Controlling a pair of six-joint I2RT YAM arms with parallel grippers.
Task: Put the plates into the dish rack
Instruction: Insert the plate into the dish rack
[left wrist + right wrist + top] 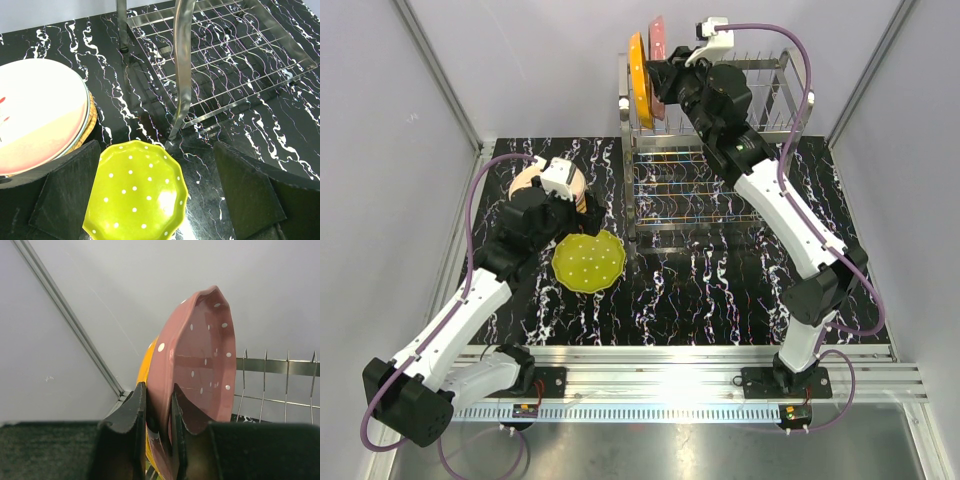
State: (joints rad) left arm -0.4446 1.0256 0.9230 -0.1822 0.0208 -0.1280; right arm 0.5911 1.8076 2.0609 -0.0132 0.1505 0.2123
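Observation:
A dotted pink plate (200, 360) stands on edge, my right gripper (157, 410) shut on its rim, one finger on each face. Right behind it an orange plate (145, 365) stands upright. From above, both plates, orange (640, 80) and pink (657, 40), are at the left end of the dish rack's (720, 190) upper tier, with the right gripper (667, 80) beside them. My left gripper (157, 195) hangs open over a dotted lime-green plate (135, 192) lying flat on the table, apart from it. A stack of plates (35, 115) lies to its left.
The rack's steel leg (182, 70) and lower wire shelf (235, 55) stand just beyond the lime plate. Upright prongs (275, 375) line the upper tier to the right of the pink plate. Grey walls enclose the black marbled table (700, 290).

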